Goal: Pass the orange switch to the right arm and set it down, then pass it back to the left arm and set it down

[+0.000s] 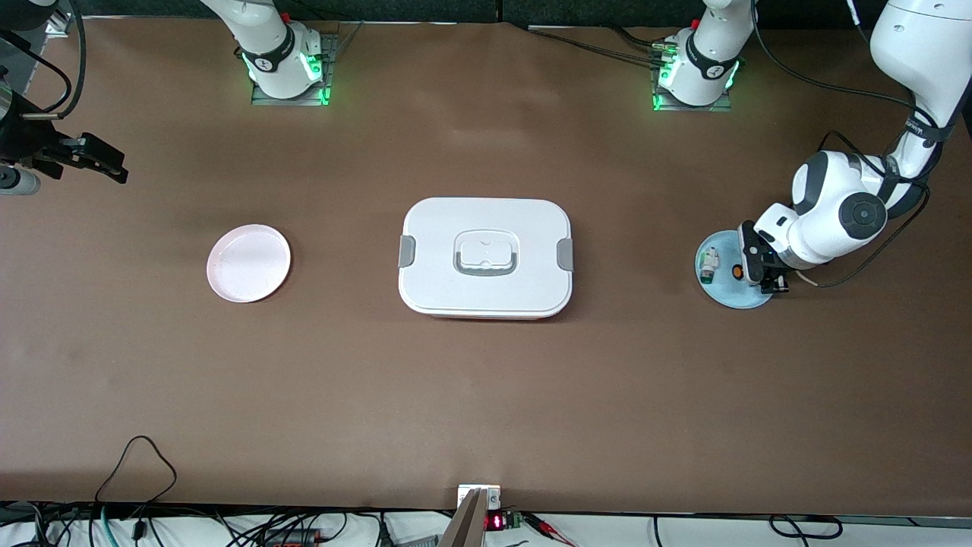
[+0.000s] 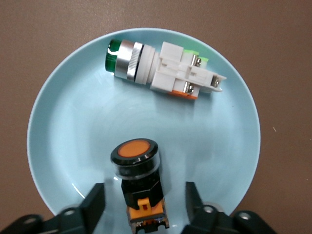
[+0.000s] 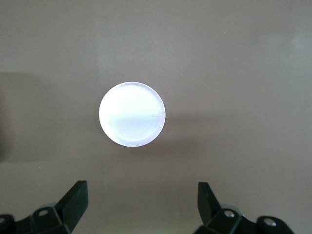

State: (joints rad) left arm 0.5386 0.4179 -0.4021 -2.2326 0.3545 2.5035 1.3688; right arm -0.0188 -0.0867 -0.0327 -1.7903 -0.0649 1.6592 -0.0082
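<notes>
Tabletop (image 1: pixel 486 395): plain brown. Box (image 1: pixel 486 257): white, grey clasps and handle outline. Plate under left claw (image 2: pixel 145 207): pale blue (image 2: pixel 63 136). Orange switch (image 2: pixel 135 163) between its black fingers (image 2: pixel 95 202): black body, orange face. Beside it, white-and-green component (image 2: pixel 163 70), silver ring. Plate below right claw (image 3: pixel 141 204): pale pink (image 1: pixel 248 263).

No readable text, label or number on anything in view
</notes>
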